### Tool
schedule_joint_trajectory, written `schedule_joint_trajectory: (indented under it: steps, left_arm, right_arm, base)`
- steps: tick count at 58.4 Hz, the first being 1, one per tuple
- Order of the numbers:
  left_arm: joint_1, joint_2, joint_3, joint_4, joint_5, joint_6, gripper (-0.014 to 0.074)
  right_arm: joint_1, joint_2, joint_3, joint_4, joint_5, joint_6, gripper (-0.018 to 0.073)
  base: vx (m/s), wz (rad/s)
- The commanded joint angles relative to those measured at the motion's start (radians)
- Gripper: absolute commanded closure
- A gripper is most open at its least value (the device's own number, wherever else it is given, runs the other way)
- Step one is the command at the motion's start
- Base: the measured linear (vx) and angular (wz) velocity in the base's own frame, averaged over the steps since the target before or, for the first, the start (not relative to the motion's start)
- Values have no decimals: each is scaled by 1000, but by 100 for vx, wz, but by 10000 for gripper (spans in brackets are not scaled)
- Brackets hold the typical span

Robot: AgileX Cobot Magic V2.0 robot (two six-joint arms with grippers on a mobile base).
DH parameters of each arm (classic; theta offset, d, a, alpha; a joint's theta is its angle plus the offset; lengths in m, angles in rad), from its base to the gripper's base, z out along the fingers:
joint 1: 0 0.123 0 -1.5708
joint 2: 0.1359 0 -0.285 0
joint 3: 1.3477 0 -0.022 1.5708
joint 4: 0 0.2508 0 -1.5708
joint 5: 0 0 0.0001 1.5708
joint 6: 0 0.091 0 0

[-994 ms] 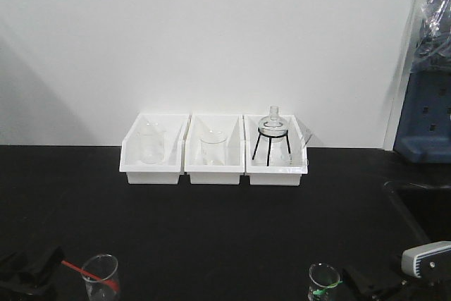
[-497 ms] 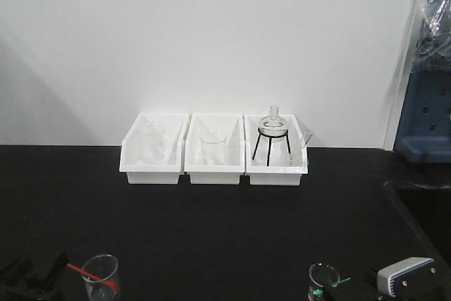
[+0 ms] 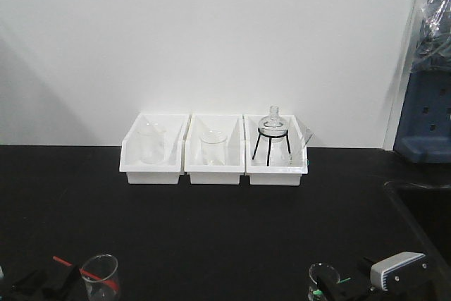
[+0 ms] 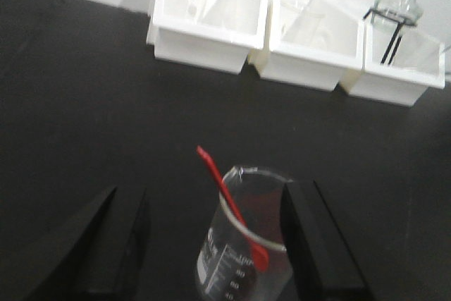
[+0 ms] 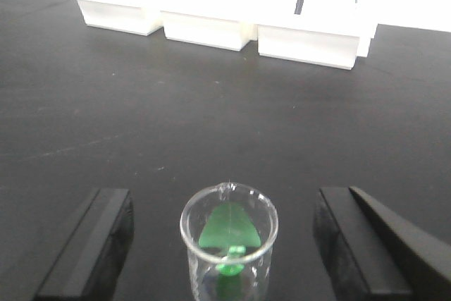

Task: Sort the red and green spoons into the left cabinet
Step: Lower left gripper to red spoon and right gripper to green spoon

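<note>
a: spoons first. red spoon [image 4: 229,202] leaning in a clear beaker [image 4: 211,266] on the black tabletop [image 4: 84,103], bowl down inside the glass, thin handle poking up and out over the rim to the left

b: flanked by the left gripper [image 4: 213,202], spread wide, fingers [image 4: 113,244] on either side of that beaker, clear of the glass, gripping nothing

a: over to the right now. green spoon [image 5: 229,234] sitting down inside a second beaker [image 5: 262,244], upright on the same tabletop

b: right gripper [image 5: 225,206] likewise parted wide, fingers [image 5: 91,244] well out on both sides of the glass, holding nothing

a: further back, against the white wall [image 3: 211,33], three white bins [image 3: 215,163] in a row, touching side to side

b: tall glass [image 3: 150,142] in the left one, shorter glass [image 3: 213,149] in the middle one, black tripod [image 3: 271,147] in the right one with a round flask [image 3: 273,121] perched on top

a: seen from the front, red-spoon beaker low on the left, green-spoon beaker low on the right, well apart

b: blue-grey unit [image 3: 423,125] at the far right edge, partly cut off
</note>
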Motion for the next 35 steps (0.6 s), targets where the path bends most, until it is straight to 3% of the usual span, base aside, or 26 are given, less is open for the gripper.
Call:
schedule_joint_trajectory:
  steps: [1,26,35]
  left_arm:
    - [-5,-1,-28,5,-215,-2,72]
    - [-5,63,-141,-8,-245,-9,74]
    - [-5,85,-162,-14,-244,-50,74]
  right_arm:
    - [-1,-33,-23,9,-76,-11,-22]
    - [-1,-33,-23,9,-68,-11,-22]
    - [-1,-33,-23,9,-65,-11,-22]
  base:
    - [0,0]
    - [0,0]
    - [0,0]
